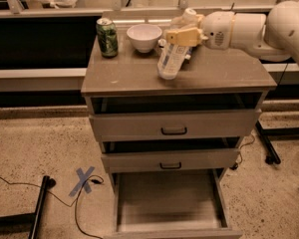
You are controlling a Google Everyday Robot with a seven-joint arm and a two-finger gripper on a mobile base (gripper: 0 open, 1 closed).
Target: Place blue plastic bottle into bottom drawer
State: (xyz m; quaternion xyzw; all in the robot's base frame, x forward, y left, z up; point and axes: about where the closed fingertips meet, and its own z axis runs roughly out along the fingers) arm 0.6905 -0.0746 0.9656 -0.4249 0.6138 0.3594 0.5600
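Above the grey desk (224, 71), the pale yellow claw (183, 36) clamps the upper part of the blue plastic bottle (170, 59). The bottle is a clear bluish cylinder with a white cap, tilted, its base at or just over the smooth flat top. Beside it sit a round white bowl (144, 37) and a green soda can (106, 37). Below, the bottom drawer (164, 203) stands pulled out, its floor flat and plain grey.

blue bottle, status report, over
Pincer above cabinet top, shut on blue plastic bottle, bottle tilted. Bottom drawer pulled out below. Bowl and green can beside it, not in the path.
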